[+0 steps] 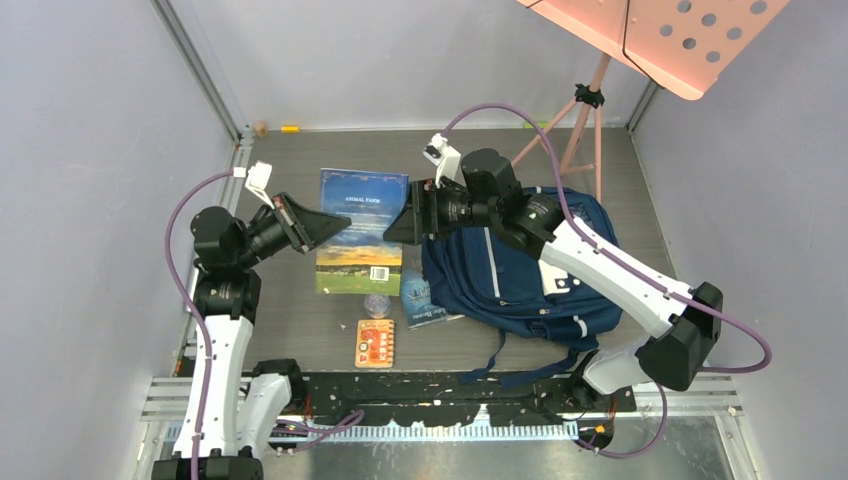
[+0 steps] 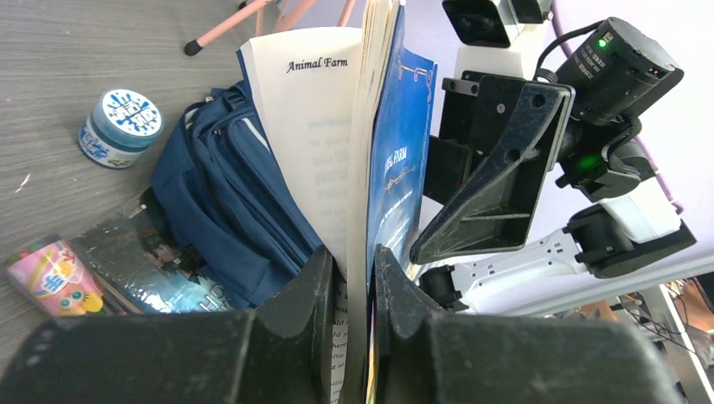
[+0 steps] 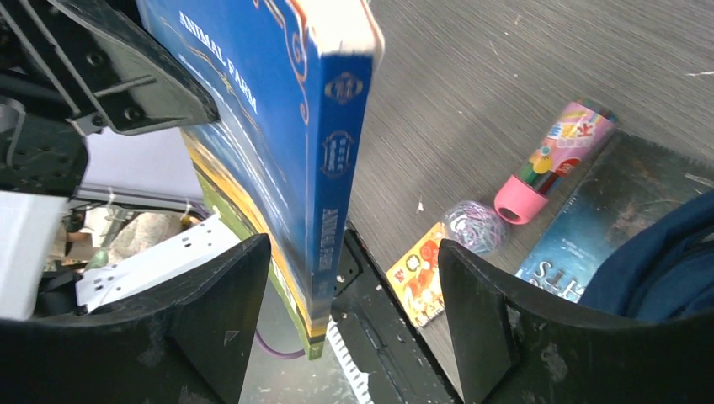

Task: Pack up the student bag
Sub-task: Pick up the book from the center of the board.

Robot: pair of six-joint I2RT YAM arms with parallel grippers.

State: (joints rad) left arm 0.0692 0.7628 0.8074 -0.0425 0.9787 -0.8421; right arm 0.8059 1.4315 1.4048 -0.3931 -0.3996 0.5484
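Observation:
My left gripper (image 1: pixel 322 228) (image 2: pixel 354 263) is shut on one edge of a blue "Animal Farm" book (image 1: pixel 364 228) (image 2: pixel 397 143), pinching its cover and some pages; the title page flares open. My right gripper (image 1: pixel 398 226) (image 3: pixel 345 290) is open at the book's opposite edge. The book's spine (image 3: pixel 338 168) stands between its fingers (image 3: pixel 226 313), nearer the left one, with a gap on both sides. The student bag (image 1: pixel 520 272) (image 2: pixel 226 200) (image 3: pixel 665 261), navy with pale stripes, lies right of the book, under the right arm.
A second dark blue book (image 1: pixel 420 302) (image 3: pixel 572 252) pokes out from under the bag. Near it lie an orange card pack (image 1: pixel 375 343) (image 3: pixel 417 273), a ball of clips (image 1: pixel 377 303) (image 3: pixel 476 225), a pink crayon tube (image 3: pixel 556 151) and a blue-lidded jar (image 2: pixel 120 126). A pink music stand (image 1: pixel 598 100) stands at the back right.

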